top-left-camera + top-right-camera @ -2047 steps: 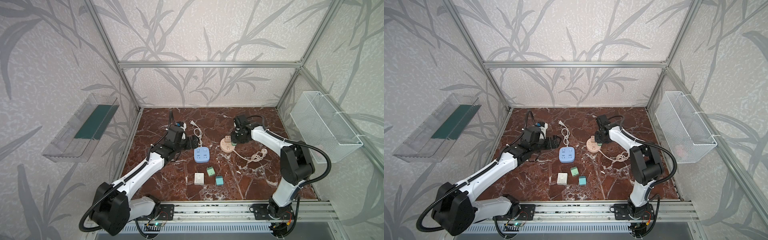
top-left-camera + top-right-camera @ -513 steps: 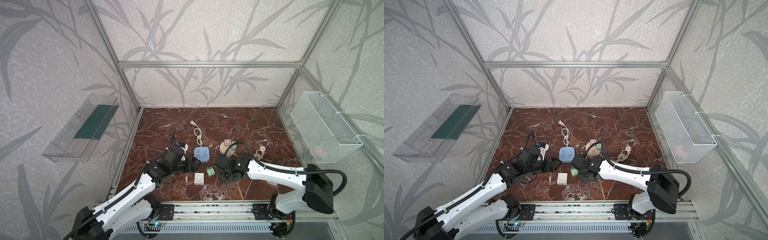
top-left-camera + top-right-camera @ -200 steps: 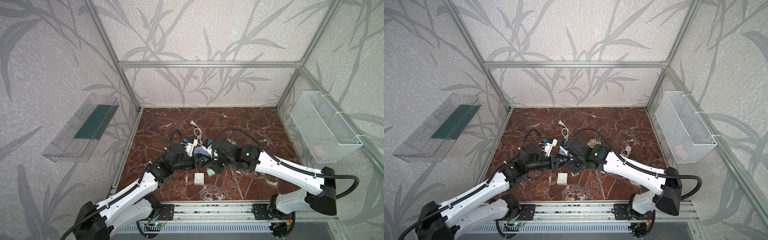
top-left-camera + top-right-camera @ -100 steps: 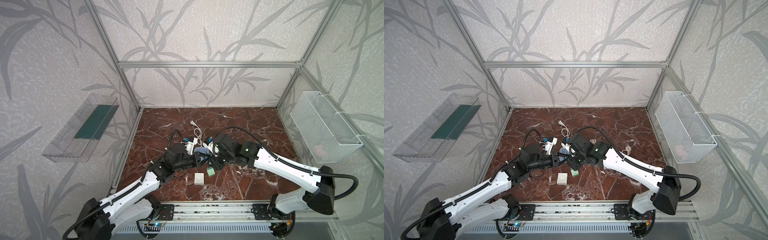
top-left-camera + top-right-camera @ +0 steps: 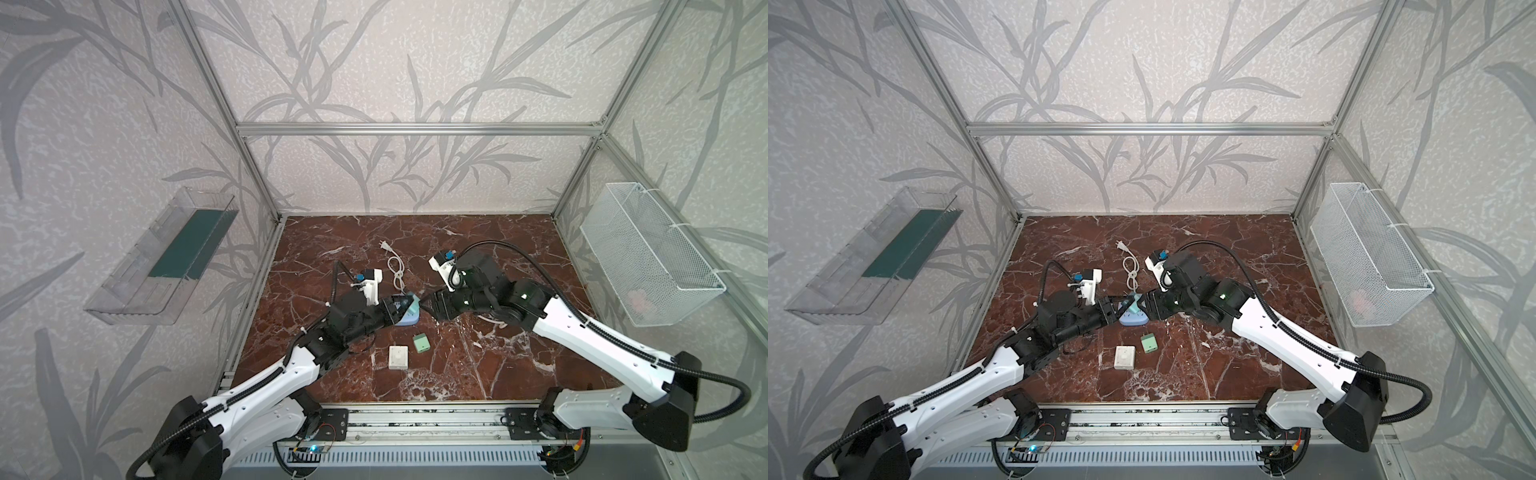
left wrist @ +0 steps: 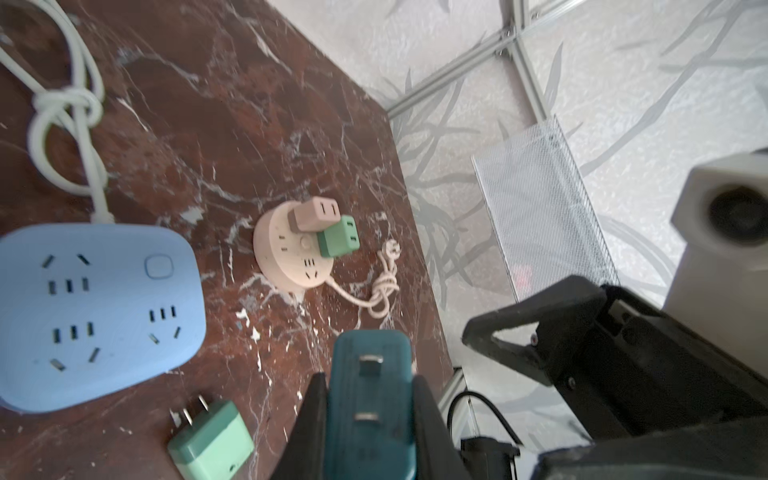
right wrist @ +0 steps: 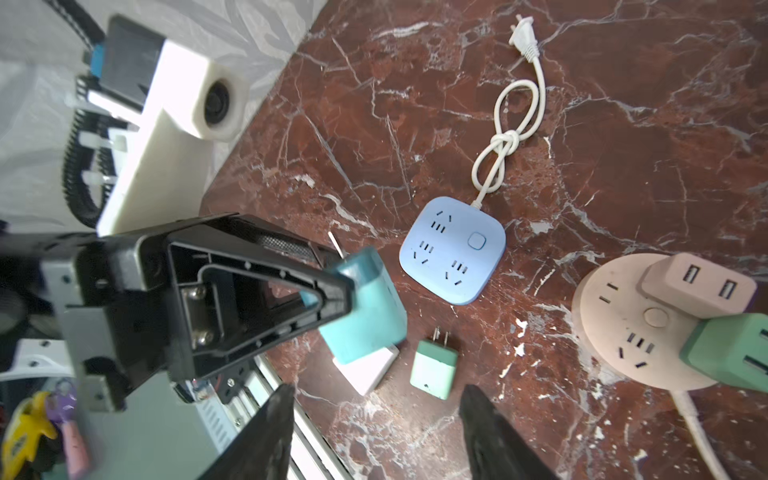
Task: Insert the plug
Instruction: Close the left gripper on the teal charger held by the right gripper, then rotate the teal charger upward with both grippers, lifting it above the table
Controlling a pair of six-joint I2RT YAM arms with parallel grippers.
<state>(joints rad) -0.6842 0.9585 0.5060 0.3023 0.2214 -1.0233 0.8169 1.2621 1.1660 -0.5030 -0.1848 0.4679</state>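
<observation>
Clamped on the teal plug, the left gripper needs the 2 prongs squared over the blue power strip's slots; the right gripper gapes empty.

The teal plug passed from right gripper to left gripper.

In both top views the right arm hides the round pink strip, and we see only an edge of the blue power strip. We cannot tell what the pinkish thing in the wire basket is.
</observation>
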